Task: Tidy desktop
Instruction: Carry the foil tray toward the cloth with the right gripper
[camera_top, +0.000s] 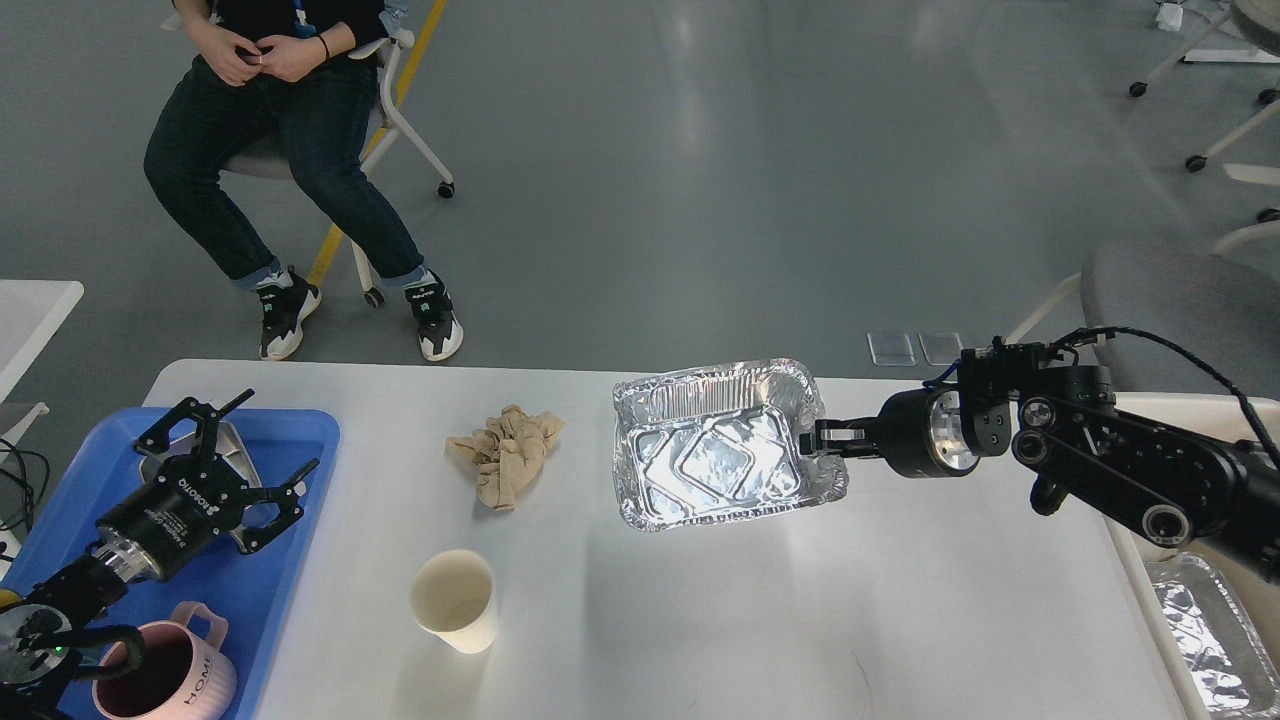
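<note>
While right hand (822, 440) grips foil tray (715, 455), desktop (700, 600) lies widthwise.

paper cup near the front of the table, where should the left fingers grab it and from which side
Hedged: grip the paper cup across its side wall just below the rim, coming from its left. It stands upright and open-topped, alone on the desktop, and the open left gripper hangs over the blue tray on that side.

Single head view, looking forward and steeply down from above the desk (700, 620). Moderately near. Left arm entering lower left, right arm from the right.
</note>
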